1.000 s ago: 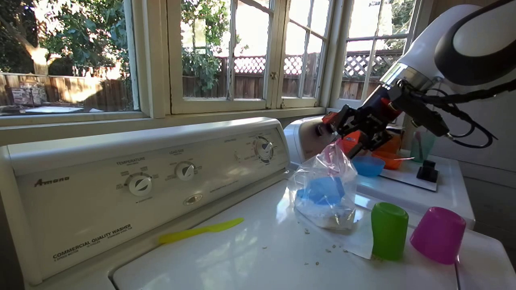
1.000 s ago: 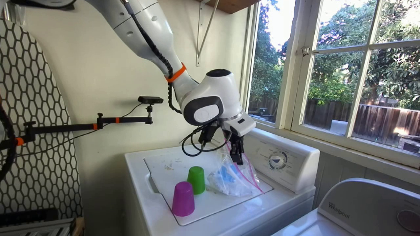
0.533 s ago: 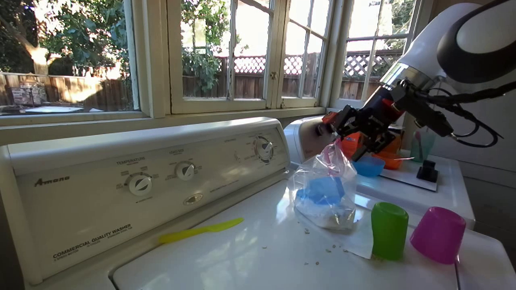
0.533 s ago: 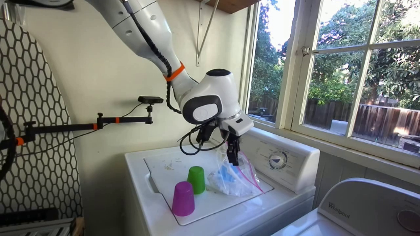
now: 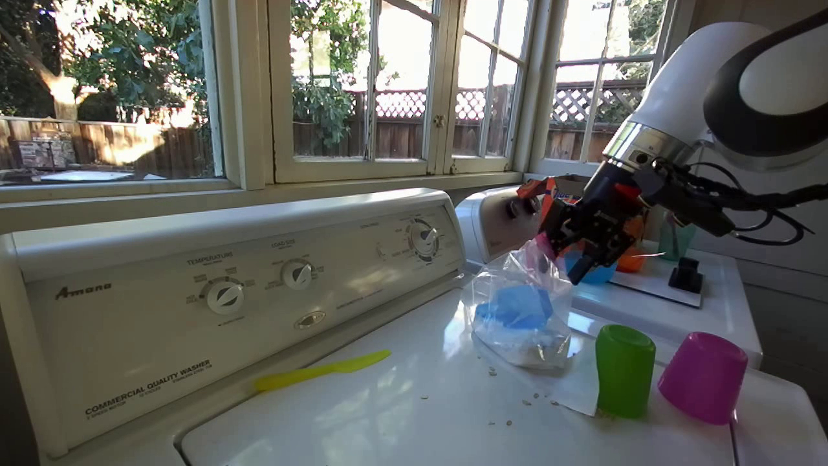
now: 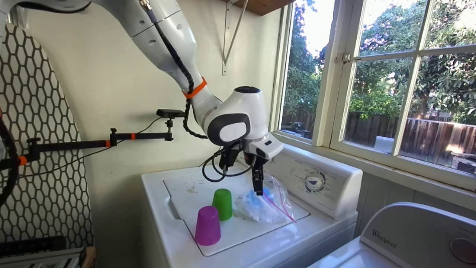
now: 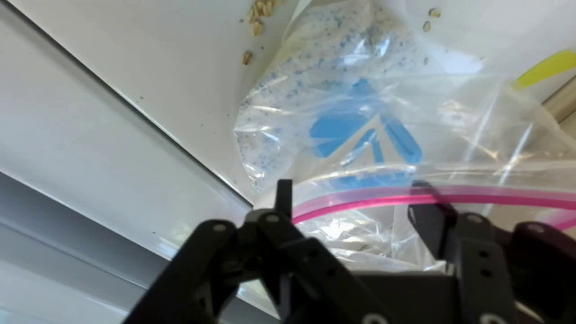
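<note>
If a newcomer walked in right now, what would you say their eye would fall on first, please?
Probably the pink-edged clear bag sitting on the washer, with something blue inside and open jaws at its mouth. Next, the green cup beside it and the magenta cup further along, both upside down on the washer. The yellow knife stands out too, lying by the control panel.

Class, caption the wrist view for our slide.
Open gripper at the pink zip of a bag, something blue inside.

Saw upturned green cup [image 5: 625, 372] just beside upturned magenta cup [image 5: 704, 377] on washer lid [image 5: 362, 427]; noted yellow knife [image 5: 323, 371] near control panel [image 5: 349, 262], loose flakes [image 7: 257, 28] scattered about.
</note>
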You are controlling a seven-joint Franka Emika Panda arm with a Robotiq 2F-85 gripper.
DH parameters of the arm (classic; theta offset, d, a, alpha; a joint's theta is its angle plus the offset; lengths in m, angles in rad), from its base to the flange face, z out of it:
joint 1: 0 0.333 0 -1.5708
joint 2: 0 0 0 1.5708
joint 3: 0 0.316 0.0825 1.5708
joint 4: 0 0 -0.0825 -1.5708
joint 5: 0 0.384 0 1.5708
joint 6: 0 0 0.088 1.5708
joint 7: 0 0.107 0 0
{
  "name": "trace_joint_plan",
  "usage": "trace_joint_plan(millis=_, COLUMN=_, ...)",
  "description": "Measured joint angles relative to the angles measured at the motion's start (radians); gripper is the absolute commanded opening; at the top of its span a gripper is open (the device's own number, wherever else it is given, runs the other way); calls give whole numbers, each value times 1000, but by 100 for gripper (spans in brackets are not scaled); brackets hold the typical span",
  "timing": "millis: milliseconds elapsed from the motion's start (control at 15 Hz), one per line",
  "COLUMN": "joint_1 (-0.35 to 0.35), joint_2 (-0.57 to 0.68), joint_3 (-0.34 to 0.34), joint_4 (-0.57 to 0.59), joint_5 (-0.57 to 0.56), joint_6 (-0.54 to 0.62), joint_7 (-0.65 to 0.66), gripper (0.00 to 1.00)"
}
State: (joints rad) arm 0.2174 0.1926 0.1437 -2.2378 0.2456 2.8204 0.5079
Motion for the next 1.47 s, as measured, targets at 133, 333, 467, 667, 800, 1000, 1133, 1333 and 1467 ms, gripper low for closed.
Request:
trace_joint_plan(millis=133, joint_1=3, joint_2=13, joint_3=0, joint_4=0, joint_5=-26, joint_6=0, joint_7=-6, gripper=45)
trace_joint_plan(millis=333, joint_1=11, joint_2=33, joint_3=0, joint_4=3, joint_5=-45, joint_6=0, joint_7=-29, gripper=76)
trace_joint_plan(millis=467, joint_1=16, joint_2=44, joint_3=3, joint_4=9, joint_5=-45, joint_6=5, joint_7=-49, gripper=89)
trace_joint_plan(millis=667, joint_1=21, joint_2=51, joint_3=12, joint_4=15, joint_5=-45, joint_6=25, joint_7=-79, gripper=100)
trace_joint_plan(millis=800, joint_1=26, joint_2=52, joint_3=17, joint_4=16, joint_5=-45, joint_6=39, joint_7=-98, gripper=100)
trace_joint_plan(millis=1000, joint_1=35, joint_2=60, joint_3=23, joint_4=17, joint_5=-46, joint_6=62, joint_7=-126, gripper=95)
trace_joint_plan(millis=1133, joint_1=39, joint_2=71, joint_3=27, joint_4=19, joint_5=-47, joint_6=71, joint_7=-148, gripper=90)
trace_joint_plan(millis=1333, joint_1=44, joint_2=92, joint_3=26, joint_4=22, joint_5=-66, joint_6=93, joint_7=-172, gripper=85)
trace_joint_plan(millis=1467, joint_1=50, joint_2=107, joint_3=18, joint_4=27, joint_5=-92, joint_6=106, joint_7=-179, gripper=85)
